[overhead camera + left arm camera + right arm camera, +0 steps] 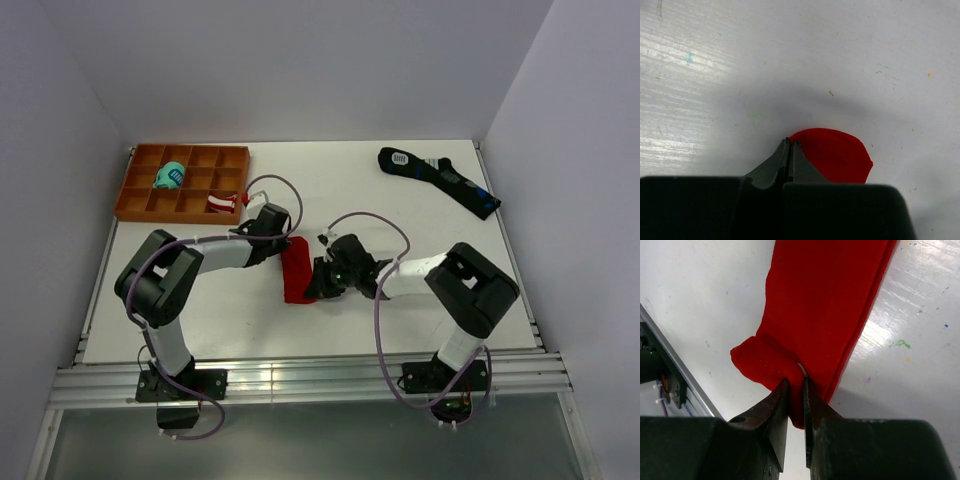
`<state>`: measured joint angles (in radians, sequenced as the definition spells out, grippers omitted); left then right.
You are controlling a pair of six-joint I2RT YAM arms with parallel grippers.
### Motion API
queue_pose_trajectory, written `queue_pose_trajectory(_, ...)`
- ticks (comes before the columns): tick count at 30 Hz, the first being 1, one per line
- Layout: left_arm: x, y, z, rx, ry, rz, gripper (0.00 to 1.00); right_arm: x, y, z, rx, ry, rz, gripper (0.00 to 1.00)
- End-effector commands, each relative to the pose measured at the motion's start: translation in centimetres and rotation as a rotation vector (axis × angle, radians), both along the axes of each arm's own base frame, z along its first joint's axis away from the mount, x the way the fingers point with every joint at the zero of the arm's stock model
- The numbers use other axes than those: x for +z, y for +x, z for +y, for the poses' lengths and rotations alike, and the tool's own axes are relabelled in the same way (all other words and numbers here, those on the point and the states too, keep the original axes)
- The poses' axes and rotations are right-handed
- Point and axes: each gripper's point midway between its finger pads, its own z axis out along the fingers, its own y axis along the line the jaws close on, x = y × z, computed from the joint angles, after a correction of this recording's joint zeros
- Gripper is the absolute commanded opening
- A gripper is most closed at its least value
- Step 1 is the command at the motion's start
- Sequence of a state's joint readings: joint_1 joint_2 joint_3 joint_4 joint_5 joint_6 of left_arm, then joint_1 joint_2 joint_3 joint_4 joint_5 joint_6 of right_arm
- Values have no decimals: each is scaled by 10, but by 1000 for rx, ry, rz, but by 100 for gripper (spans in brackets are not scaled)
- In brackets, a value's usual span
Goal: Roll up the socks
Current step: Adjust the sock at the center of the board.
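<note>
Arms (215, 252) (415, 272) low, inward, at socks (297, 272)

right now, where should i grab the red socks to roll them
Grip the red socks at the near end's folded-over lump, coming in low from the right like the right hand; the rest lies flat, with little to pinch.

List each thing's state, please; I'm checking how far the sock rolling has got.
red socks: flat strip, near end folded up, not rolled.
left gripper: shut, tips at the socks' far end.
right gripper: closed on the folded near end.
black socks: lying flat, far right.
striped bundle: rolled, in the tray.
</note>
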<state>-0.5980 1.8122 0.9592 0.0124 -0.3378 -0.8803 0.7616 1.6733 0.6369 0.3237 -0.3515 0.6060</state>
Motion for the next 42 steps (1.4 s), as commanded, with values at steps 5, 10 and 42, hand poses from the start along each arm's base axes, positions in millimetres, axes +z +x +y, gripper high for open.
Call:
queue_pose_trajectory(5, -49, -41, 44, 52, 113, 155, 0, -47, -45, -58, 48, -304, 341, 6)
queue_pose_trajectory(10, -49, -43, 44, 67, 83, 137, 0, -44, -48, -57, 69, -299, 427, 4)
queue_pose_trajectory(42, 67, -129, 11, -261, -399, -294, 56, -52, -49, -63, 186, -345, 590, 4)
